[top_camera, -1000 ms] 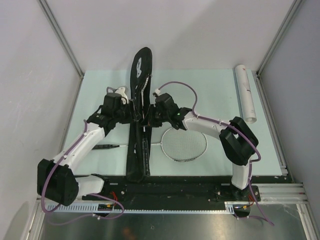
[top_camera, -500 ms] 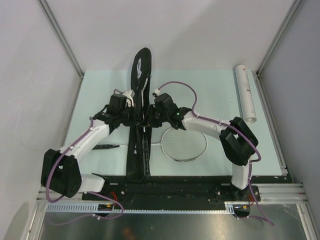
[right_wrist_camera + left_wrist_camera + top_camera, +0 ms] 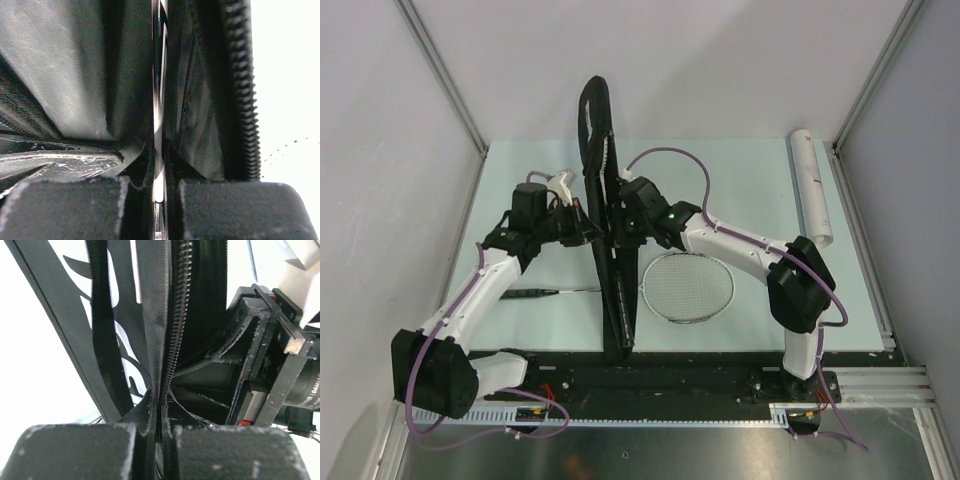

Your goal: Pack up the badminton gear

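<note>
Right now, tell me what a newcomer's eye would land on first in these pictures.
The long black zippered racket bag stands on edge down the middle of the pale table, pinched by the left gripper while the right gripper holds a racket's shaft inside it. Right of it a silver-white racket lies flat, and a white cylindrical tube rests along the table's far right edge.

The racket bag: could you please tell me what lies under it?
A racket crosses under the bag: head to its right, handle to its left. The shaft's stretch beneath is covered.
</note>
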Motion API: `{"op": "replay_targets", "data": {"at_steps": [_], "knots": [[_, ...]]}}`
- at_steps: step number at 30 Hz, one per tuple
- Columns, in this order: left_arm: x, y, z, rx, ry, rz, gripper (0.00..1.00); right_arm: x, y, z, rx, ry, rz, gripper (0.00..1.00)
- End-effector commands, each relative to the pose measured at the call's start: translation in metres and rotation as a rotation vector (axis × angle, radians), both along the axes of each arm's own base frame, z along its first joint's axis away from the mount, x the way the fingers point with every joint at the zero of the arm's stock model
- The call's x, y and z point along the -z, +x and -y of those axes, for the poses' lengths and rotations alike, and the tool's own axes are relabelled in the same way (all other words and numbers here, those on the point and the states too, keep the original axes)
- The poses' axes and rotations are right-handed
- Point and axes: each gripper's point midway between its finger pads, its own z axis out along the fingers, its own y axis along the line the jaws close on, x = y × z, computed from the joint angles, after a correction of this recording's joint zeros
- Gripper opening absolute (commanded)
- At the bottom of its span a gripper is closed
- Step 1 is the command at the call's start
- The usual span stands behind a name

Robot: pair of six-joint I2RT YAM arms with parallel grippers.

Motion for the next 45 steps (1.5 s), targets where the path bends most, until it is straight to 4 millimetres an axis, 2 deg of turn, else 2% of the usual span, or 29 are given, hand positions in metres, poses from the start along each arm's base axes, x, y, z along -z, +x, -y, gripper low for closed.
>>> {"op": "replay_targets", "data": {"at_steps": [1, 3, 8, 9, 10, 12, 16, 17, 18, 21, 22, 23, 24, 25, 26, 28, 29, 30, 31, 33, 34, 37, 38, 39, 40, 41, 42, 43, 45], "knots": [[-0.006, -0.029, 0.019, 0.123, -0.109, -0.071, 0.00, -0.035, 0.041, -0.002, 0.183, -0.012, 0.179, 0.00], [-0.004, -0.028, 0.022, 0.128, -0.129, -0.083, 0.00, -0.033, 0.043, -0.006, 0.283, -0.025, 0.193, 0.00], [-0.005, -0.032, 0.023, 0.132, -0.158, -0.083, 0.00, 0.008, 0.055, -0.008, 0.410, -0.145, 0.274, 0.00], [-0.004, -0.032, 0.022, 0.125, -0.158, -0.084, 0.00, 0.011, 0.055, -0.014, 0.407, -0.133, 0.284, 0.00], [-0.001, -0.031, 0.018, 0.107, -0.156, -0.089, 0.00, 0.026, 0.056, -0.016, 0.411, -0.149, 0.272, 0.00], [0.000, -0.030, 0.013, 0.085, -0.159, -0.086, 0.00, 0.036, 0.055, -0.021, 0.408, -0.146, 0.264, 0.00], [0.001, -0.032, 0.009, 0.071, -0.186, -0.086, 0.00, 0.026, 0.047, -0.022, 0.374, -0.119, 0.272, 0.00], [-0.002, -0.032, 0.008, 0.063, -0.185, -0.075, 0.00, 0.010, 0.045, -0.025, 0.350, -0.082, 0.272, 0.00], [-0.003, -0.030, 0.006, 0.052, -0.185, -0.070, 0.00, 0.006, 0.043, -0.028, 0.306, -0.065, 0.262, 0.00], [-0.011, -0.027, 0.004, 0.044, -0.191, -0.047, 0.00, -0.003, 0.030, -0.042, 0.103, 0.028, 0.173, 0.18], [-0.014, -0.026, 0.003, 0.040, -0.193, -0.040, 0.01, -0.006, 0.016, -0.048, -0.015, 0.079, 0.107, 0.28], [-0.015, -0.025, 0.002, 0.038, -0.195, -0.038, 0.00, -0.005, 0.009, -0.046, -0.075, 0.066, 0.094, 0.33], [-0.015, -0.023, 0.001, 0.032, -0.194, -0.037, 0.00, -0.009, 0.005, -0.041, -0.099, 0.061, 0.086, 0.38], [-0.017, -0.022, 0.000, 0.029, -0.194, -0.031, 0.00, -0.013, 0.002, -0.036, -0.125, 0.061, 0.090, 0.48], [-0.017, -0.021, -0.001, 0.023, -0.194, -0.029, 0.00, -0.011, -0.004, -0.028, -0.142, 0.050, 0.086, 0.52], [-0.019, -0.018, -0.005, 0.004, -0.191, -0.019, 0.00, -0.036, -0.013, -0.015, -0.189, 0.081, 0.120, 0.61], [-0.020, -0.017, -0.006, -0.003, -0.191, -0.016, 0.00, -0.032, -0.013, -0.002, -0.185, 0.070, 0.102, 0.61], [-0.019, -0.013, -0.009, -0.024, -0.183, -0.010, 0.00, -0.037, -0.014, 0.004, -0.192, 0.075, 0.106, 0.62], [-0.022, -0.012, -0.011, -0.035, -0.179, 0.001, 0.00, -0.059, -0.021, 0.009, -0.219, 0.114, 0.123, 0.63], [-0.024, -0.007, -0.015, -0.058, -0.169, 0.013, 0.00, -0.065, -0.025, 0.025, -0.213, 0.109, 0.125, 0.64], [-0.026, -0.003, -0.017, -0.076, -0.160, 0.024, 0.01, -0.080, -0.026, 0.033, -0.189, 0.122, 0.154, 0.68], [-0.029, 0.005, -0.023, -0.119, -0.145, 0.039, 0.00, -0.079, -0.020, 0.055, -0.084, 0.112, 0.134, 0.71], [-0.031, 0.007, -0.024, -0.130, -0.146, 0.040, 0.00, -0.088, -0.020, 0.064, -0.046, 0.117, 0.156, 0.72], [-0.033, 0.009, -0.026, -0.144, -0.145, 0.045, 0.00, -0.086, -0.017, 0.070, -0.001, 0.105, 0.163, 0.73], [-0.036, 0.014, -0.032, -0.181, -0.132, 0.060, 0.00, -0.075, -0.008, 0.085, 0.108, 0.074, 0.154, 0.74], [-0.039, 0.017, -0.034, -0.202, -0.136, 0.064, 0.00, -0.075, -0.006, 0.096, 0.171, 0.077, 0.150, 0.75], [-0.042, 0.020, -0.038, -0.227, -0.131, 0.074, 0.00, -0.071, 0.005, 0.113, 0.264, 0.064, 0.151, 0.75], [-0.050, 0.024, -0.041, -0.247, -0.127, 0.096, 0.00, -0.050, 0.003, 0.124, 0.348, 0.066, 0.072, 0.75], [-0.060, 0.033, -0.050, -0.300, -0.114, 0.129, 0.00, -0.036, 0.008, 0.148, 0.476, 0.069, 0.015, 0.75]]}}
